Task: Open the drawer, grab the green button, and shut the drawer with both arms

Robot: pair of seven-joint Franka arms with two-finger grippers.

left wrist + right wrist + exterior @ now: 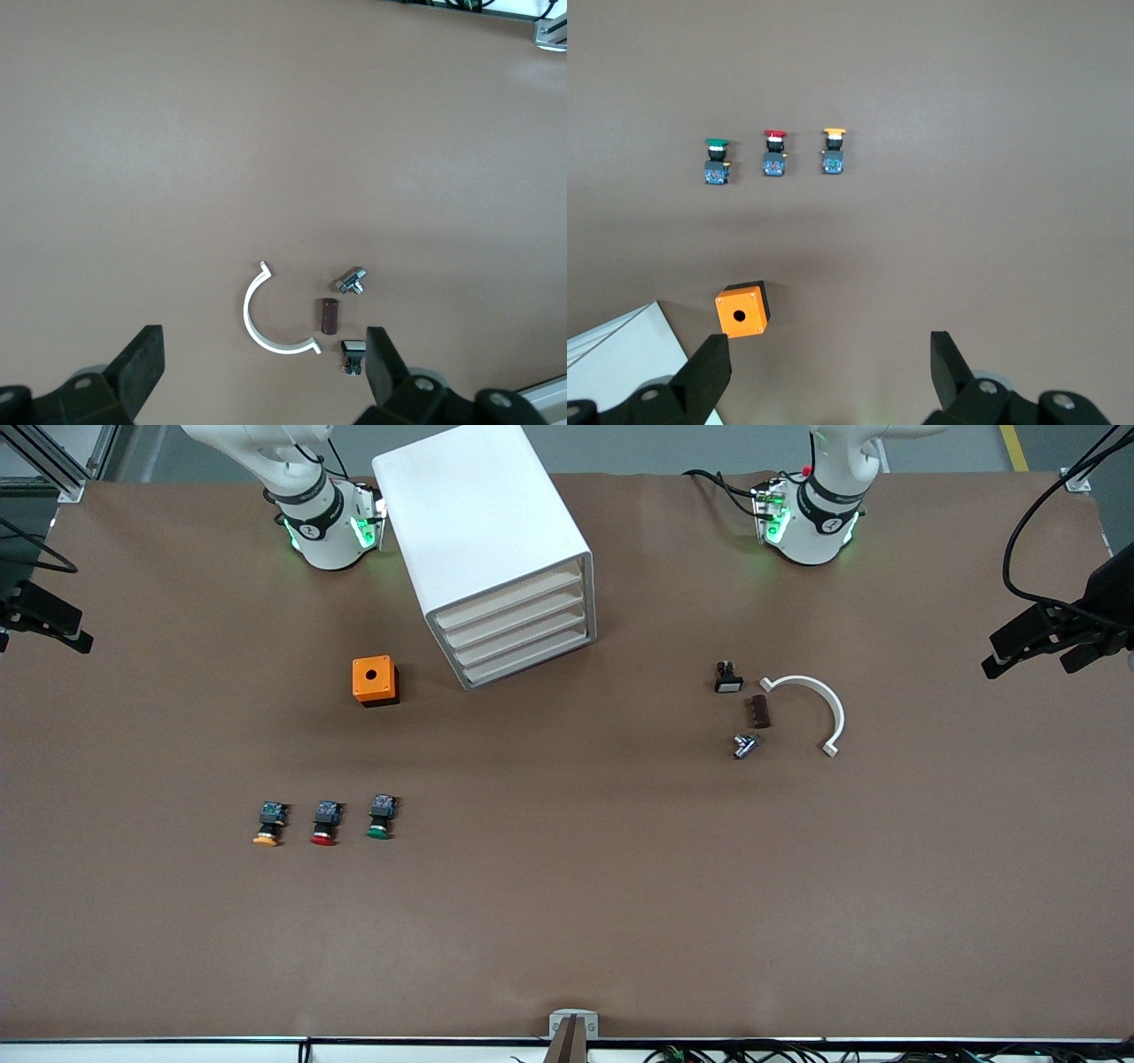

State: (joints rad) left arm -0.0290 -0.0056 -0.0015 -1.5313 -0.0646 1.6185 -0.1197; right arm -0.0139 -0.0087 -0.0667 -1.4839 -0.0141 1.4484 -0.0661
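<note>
matt brown table point(567, 921) covering

A white drawer cabinet point(496, 549) with four shut drawers stands on the brown table point(567, 921). An orange box point(376, 680) with a round hole on top sits beside it, toward the right arm's end. Three buttons, orange-capped point(269, 823), red-capped point(325, 822) and green-capped, lie nearer the front camera. Toward the left arm's end lie a white curved bracket point(819, 704), a small brown block point(760, 711), a metal fitting point(745, 745) and a black switch point(727, 677).

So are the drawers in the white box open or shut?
Shut. All four fronts of the drawer cabinet sit flush in its frame; none sticks out.
</note>
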